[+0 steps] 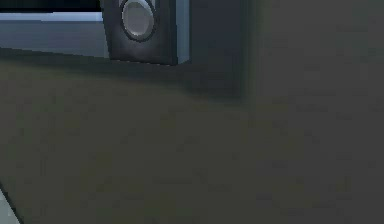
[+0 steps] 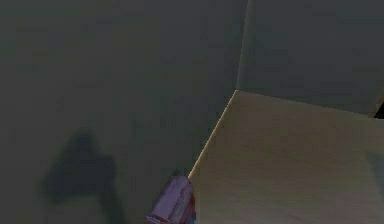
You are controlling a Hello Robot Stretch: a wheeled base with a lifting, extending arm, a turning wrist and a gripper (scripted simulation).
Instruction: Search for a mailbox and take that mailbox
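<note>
A small purple rounded thing (image 2: 172,203) pokes up from the arm side view's bottom edge, right against the left edge of the pale beige floor. Its shape is too vague to name. In the forward view, a blue-grey boxy unit (image 1: 60,35) runs along the top left, with a dark panel bearing a round grey disc (image 1: 138,18).
Dark grey wall (image 1: 200,150) spreads below the blue-grey unit in the forward view. In the arm side view dark walls rise from the beige floor, with a wall corner (image 2: 245,40) above the floor's far point.
</note>
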